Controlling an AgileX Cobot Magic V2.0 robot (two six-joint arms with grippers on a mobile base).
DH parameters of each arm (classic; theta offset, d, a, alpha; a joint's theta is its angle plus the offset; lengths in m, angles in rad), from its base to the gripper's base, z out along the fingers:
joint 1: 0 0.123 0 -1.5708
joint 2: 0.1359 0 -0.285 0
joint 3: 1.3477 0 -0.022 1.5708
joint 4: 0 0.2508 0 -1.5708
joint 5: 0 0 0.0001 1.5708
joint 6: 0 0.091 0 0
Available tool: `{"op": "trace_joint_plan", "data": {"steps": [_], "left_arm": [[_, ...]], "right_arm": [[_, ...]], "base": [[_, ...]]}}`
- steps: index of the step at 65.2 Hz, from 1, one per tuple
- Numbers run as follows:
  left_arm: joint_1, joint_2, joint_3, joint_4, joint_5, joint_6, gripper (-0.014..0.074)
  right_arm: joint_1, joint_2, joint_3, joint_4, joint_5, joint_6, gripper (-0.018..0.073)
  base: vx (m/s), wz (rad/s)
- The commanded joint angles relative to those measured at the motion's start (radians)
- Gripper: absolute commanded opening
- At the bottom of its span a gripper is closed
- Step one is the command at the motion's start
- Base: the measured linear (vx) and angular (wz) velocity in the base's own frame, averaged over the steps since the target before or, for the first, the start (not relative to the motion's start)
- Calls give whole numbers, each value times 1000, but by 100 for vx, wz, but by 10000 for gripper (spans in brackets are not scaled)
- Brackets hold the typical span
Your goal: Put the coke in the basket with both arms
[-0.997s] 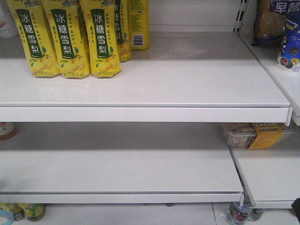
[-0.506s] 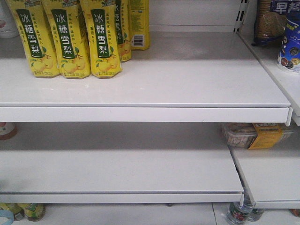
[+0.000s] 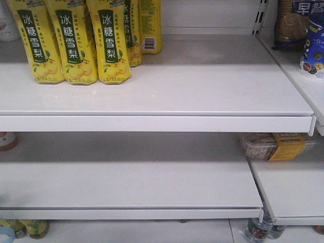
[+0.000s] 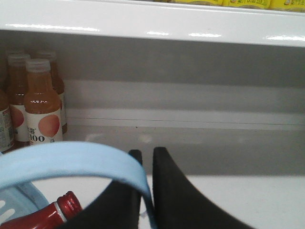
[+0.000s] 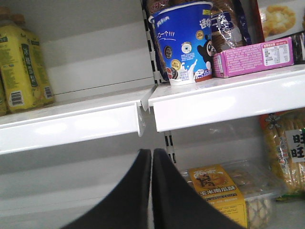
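Observation:
In the left wrist view my left gripper (image 4: 145,152) is shut on the swinging pale blue handle (image 4: 71,160) of the basket (image 4: 21,198). The band runs down between the two black fingers. Under the handle lies the coke (image 4: 45,219), tilted, showing only its red cap (image 4: 70,204) and the top of its neck at the lower left. In the right wrist view my right gripper (image 5: 151,151) is shut, with nothing between its fingers. It faces the joint between two white shelves. Neither gripper shows in the front view.
White shelves (image 3: 152,121) fill the front view, with yellow pear-drink bottles (image 3: 71,40) at the upper left. Orange juice bottles (image 4: 40,107) stand at the left of the shelf ahead. A blue cup (image 5: 183,43), a pink box (image 5: 252,57) and a yellow-labelled snack pack (image 5: 217,188) sit near the right gripper.
A dark shape at the lower right corner of the front view two seconds ago has left the frame. The shelves and bottles have not moved.

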Motion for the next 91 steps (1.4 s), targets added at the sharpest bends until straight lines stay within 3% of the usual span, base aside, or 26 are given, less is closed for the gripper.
{"op": "trace_joint_plan", "data": {"steps": [1,24,50,91], "left_arm": [[-2,-22,-3,42,-152,42,-6],[-2,-22,-3,42,-152,42,-6],[-2,-22,-3,42,-152,42,-6],[-2,-22,-3,42,-152,42,-6]], "right_arm": [[-9,-18,11,-28,-64,15,-5],[-9,-18,11,-29,-39,25,-5],[-9,-18,11,-90,229,27,-5],[-9,-18,10,-154,214,27,-5]], "base": [[0,0],[0,0],[0,0],[0,0]]}}
